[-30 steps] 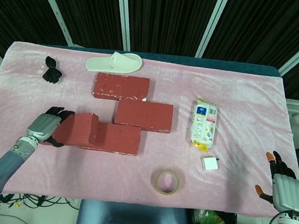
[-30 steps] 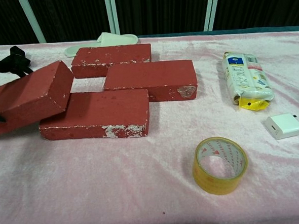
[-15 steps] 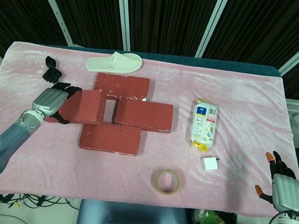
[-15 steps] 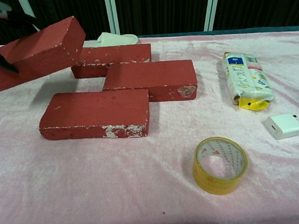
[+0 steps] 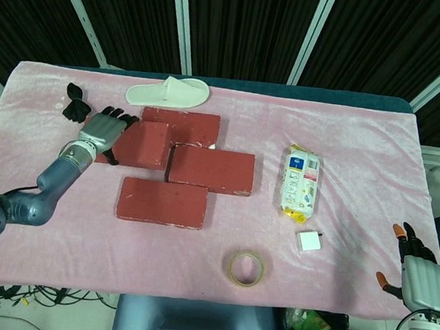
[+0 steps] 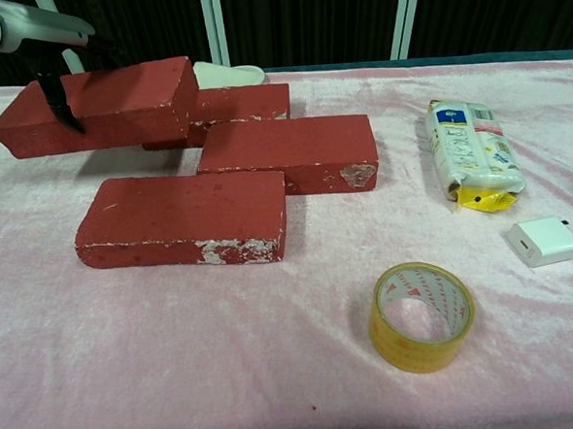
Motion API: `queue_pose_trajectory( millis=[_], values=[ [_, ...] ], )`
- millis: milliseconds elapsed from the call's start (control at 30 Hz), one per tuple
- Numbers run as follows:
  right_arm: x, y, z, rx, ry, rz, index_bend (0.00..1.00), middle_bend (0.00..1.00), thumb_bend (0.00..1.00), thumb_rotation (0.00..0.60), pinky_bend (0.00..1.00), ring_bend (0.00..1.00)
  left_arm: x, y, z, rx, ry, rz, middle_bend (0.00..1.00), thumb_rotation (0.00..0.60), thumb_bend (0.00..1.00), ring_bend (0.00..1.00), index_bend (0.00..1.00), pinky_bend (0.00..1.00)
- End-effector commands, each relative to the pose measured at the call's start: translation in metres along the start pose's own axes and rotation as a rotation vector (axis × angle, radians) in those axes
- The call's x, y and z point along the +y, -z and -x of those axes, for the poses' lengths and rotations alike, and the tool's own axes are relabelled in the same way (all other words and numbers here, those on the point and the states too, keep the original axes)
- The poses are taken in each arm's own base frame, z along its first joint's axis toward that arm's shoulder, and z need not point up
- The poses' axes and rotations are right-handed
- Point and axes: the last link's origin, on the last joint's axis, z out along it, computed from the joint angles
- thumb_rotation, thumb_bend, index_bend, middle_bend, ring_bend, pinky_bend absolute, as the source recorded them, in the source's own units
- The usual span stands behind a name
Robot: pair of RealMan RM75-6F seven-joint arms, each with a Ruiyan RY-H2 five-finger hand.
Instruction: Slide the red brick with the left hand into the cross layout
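Our left hand (image 5: 108, 129) grips the red brick (image 5: 142, 143) by its outer end, held clear of the surface (image 5: 347, 138) just inward of the hand, and lowering it askew could knock the far brick (image 5: 186, 125) beyond it.

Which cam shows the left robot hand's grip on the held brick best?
Head view: the whole left robot hand shows, wrapped over the left end of the held brick. Chest view shows dark fingers on the brick's side and some of the grey-white wrist; the rest is cut off by the frame edge.
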Motion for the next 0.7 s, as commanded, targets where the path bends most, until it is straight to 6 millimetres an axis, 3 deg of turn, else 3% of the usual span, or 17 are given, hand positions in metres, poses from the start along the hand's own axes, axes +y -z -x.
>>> queue_pose_trajectory(
  millis=[33, 700],
  values=[
    [0.000, 0.000, 0.000, -0.001, 0.000, -0.001, 0.08, 0.01, 0.15, 0.600, 0.20, 0.12, 0.001, -0.002, 0.004, -0.013, -0.019, -0.008, 0.24, 0.600, 0.22, 0.00, 0.22, 0.00],
    [0.001, 0.000, -0.001, 0.004, -0.006, 0.006, 0.08, 0.01, 0.16, 0.600, 0.20, 0.12, 0.009, -0.015, 0.020, -0.059, -0.070, -0.058, 0.24, 0.600, 0.22, 0.00, 0.22, 0.00]
  ],
)
